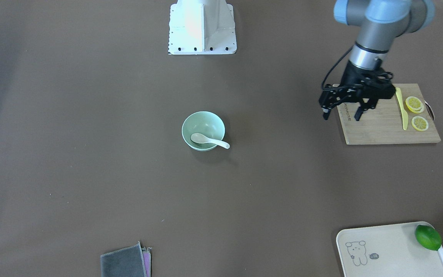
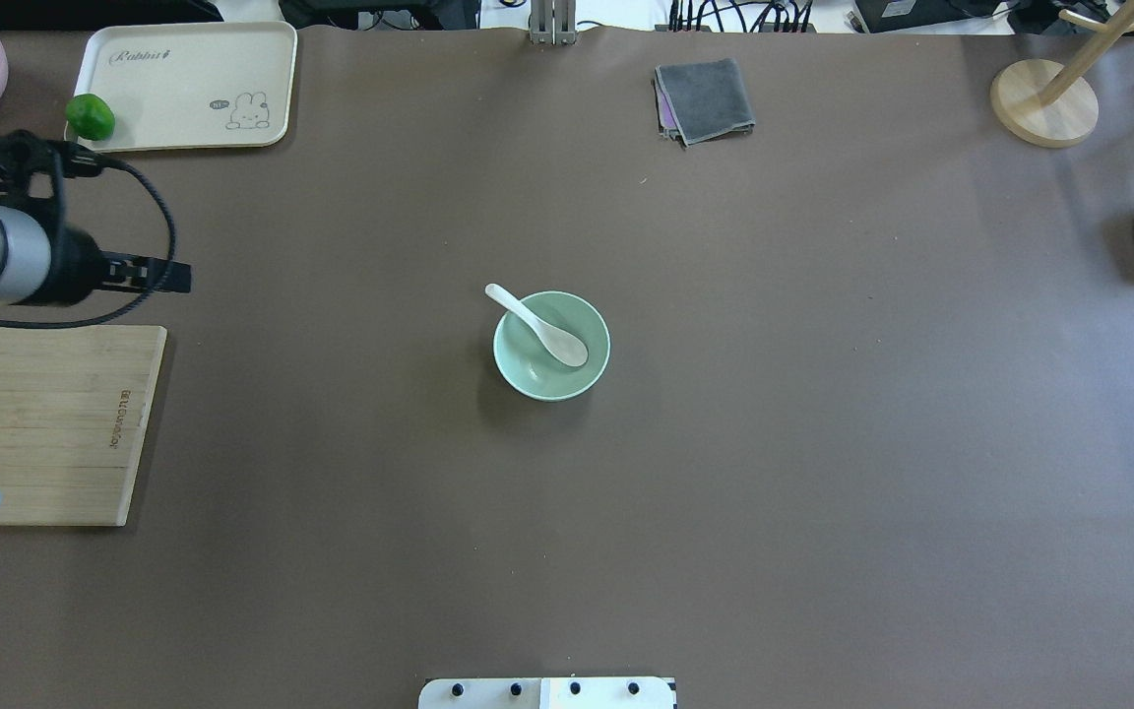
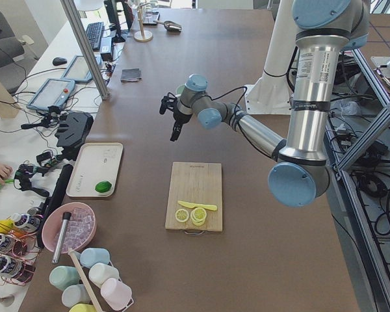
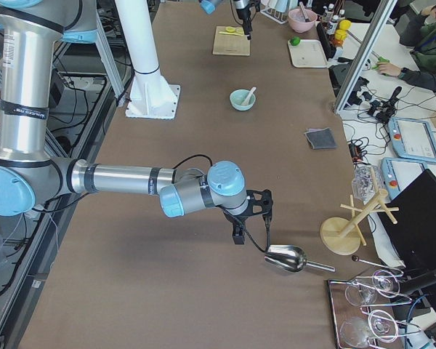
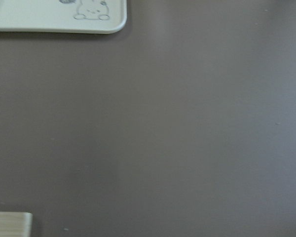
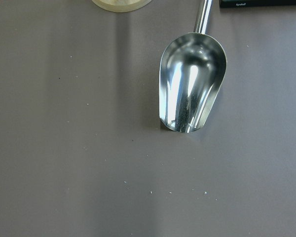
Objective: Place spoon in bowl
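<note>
Folded grey cloth (image 1: 125,261) is lying at the counter's (image 1: 71,161) near edge. Mid-counter, the white spoon (image 1: 206,140) is resting with its scoop inside the mint-green bowl (image 1: 185,126), its handle leaning out over the rim. Left jaws are hanging spread and empty beside the bamboo cutting board (image 1: 383,129), well apart from the spoon. Right jaws are hovering beside a metal scoop (image 4: 287,258); they are open.

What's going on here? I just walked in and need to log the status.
The spoon lies in the bowl at mid-table, scoop inside, handle over the rim, so the placing looks done. Nothing holds it. The left gripper hangs open and empty near the cutting board, far from the bowl. The right gripper hovers by a metal scoop at the other end; it is open.
</note>
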{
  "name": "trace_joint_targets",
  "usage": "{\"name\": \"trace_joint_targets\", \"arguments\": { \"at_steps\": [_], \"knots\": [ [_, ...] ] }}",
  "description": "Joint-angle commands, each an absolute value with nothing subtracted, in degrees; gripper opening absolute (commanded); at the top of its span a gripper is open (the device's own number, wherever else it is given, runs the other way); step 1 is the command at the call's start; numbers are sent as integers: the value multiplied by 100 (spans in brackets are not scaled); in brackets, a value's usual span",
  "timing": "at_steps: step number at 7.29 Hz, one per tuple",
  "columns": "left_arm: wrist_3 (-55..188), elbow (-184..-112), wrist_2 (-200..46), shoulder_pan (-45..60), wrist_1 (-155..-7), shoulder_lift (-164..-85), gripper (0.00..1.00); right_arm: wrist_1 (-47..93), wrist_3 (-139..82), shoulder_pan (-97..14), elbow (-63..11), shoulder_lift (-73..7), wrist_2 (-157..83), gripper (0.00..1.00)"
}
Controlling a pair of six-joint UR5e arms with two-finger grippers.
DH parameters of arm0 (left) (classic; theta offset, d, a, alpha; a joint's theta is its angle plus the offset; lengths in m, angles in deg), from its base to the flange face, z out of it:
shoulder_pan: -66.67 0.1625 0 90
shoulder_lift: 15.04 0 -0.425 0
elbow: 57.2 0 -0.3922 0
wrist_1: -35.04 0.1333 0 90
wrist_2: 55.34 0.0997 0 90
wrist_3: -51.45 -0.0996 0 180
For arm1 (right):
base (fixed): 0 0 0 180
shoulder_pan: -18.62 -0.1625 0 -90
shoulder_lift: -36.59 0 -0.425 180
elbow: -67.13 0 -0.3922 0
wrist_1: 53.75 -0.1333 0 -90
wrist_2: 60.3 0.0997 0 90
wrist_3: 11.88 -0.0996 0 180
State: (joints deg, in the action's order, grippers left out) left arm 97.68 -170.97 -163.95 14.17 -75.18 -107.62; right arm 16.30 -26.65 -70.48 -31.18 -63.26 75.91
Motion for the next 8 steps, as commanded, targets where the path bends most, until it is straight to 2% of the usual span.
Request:
{"name": "trace_joint_targets", "arguments": {
  "at_steps": [1, 3, 4, 6, 8],
  "knots": [
    [7135, -17058, -17763, -416, -6751, -10337, 98, 1621, -2656, -7050, -3105, -6439, 7575, 100],
    [5126, -17049, -18695, -1965, -4358, -10843, 98, 1630, -2656, -7050, -3078, -6536, 7567, 100],
    [5032, -17084, -18778, -2294, -3544, -10855, 98, 1621, -2647, -7050, -3043, -6554, 7567, 100],
    [4787, -16603, -18735, -2568, -4033, -10382, 98, 1621, -2647, -7050, -3034, -6589, 7558, 100],
    [4056, -16268, -18761, -2596, -5540, -9305, 98, 1621, -2629, -7050, -2999, -6685, 7549, 100]
  ]
}}
